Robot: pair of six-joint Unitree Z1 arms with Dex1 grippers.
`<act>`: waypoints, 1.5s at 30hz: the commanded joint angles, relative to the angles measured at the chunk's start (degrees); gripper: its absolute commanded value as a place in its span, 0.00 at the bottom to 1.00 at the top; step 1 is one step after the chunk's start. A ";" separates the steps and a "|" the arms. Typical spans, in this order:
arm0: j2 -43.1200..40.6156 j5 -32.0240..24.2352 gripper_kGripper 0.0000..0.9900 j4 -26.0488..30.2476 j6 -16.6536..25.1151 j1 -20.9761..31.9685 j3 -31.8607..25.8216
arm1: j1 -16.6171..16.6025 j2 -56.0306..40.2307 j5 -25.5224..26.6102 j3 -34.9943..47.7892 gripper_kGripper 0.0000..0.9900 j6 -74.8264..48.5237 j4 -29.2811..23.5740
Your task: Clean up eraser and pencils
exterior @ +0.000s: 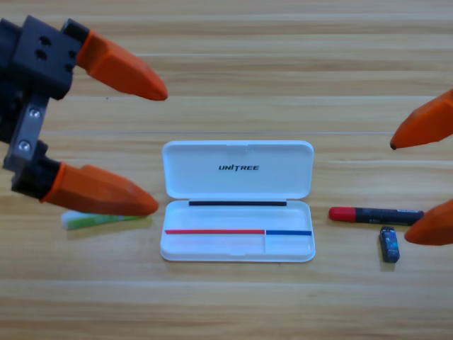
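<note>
Green pencil [95,220] | right under left end effector [152,149], jaws wide apart | light, stiff, rolls easy, grab mid-barrel | right end effector [405,191] spread too, above black pencil [375,214]

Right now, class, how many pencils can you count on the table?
2. The green pencil lies left of the case, partly hidden under the left end effector. The black pencil lies right of the case, its far end hidden by the right end effector.

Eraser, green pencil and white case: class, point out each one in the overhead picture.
Eraser [389,244], high view, middle of its dark blue block.
Green pencil [92,220], high view, visible barrel below the left claw.
White case [237,170], high view, open lid by the printed name.
</note>
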 commanded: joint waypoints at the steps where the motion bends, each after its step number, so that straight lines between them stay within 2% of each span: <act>1: 1.74 0.50 1.00 0.54 -0.01 -1.13 0.07 | 1.23 2.23 -0.11 1.72 0.95 -0.01 -0.44; 13: 2.79 0.50 0.99 1.42 -0.89 -1.13 -0.54 | 0.70 -0.41 -0.37 4.62 0.95 2.62 -0.26; 16: 3.23 3.31 0.97 1.24 -1.07 -1.13 -2.48 | 0.61 -0.85 -4.15 5.76 0.97 7.46 -0.09; 18: 4.29 9.11 0.97 1.86 -1.07 -1.13 -5.47 | 0.61 -0.59 -7.93 6.11 0.99 10.71 0.44; 20: 8.68 13.60 0.97 7.40 -0.71 -1.13 -12.67 | -0.62 -0.06 -10.04 6.99 0.99 13.17 0.44; 22: 13.60 16.32 0.97 13.29 0.08 -0.87 -19.97 | -2.55 1.79 -9.95 7.78 0.99 15.63 0.44; 24: 16.06 21.07 0.97 15.22 1.13 0.98 -22.96 | -3.69 4.69 -10.66 7.96 0.99 20.11 0.62; 26: 17.82 23.18 0.97 16.54 3.07 3.96 -24.36 | -3.78 8.38 -13.29 5.94 0.99 25.48 2.82; 28: 19.14 25.02 0.97 16.71 4.82 6.51 -23.66 | -3.87 12.07 -16.98 3.74 0.99 31.36 4.40; 32: 22.66 25.20 0.98 17.42 8.07 13.02 -23.48 | -4.75 19.45 -23.58 0.57 0.99 38.48 5.28; 37: 26.26 22.91 0.99 17.94 10.54 18.03 -21.64 | -6.51 27.10 -23.66 -0.39 0.99 39.63 5.28; 41: 27.93 22.65 0.99 17.94 11.77 19.78 -19.18 | -7.56 31.67 -24.02 -2.15 0.99 43.49 4.57; 45: 29.42 22.65 0.99 18.56 11.85 20.05 -17.07 | -9.05 34.48 -24.02 -1.80 1.00 48.50 1.58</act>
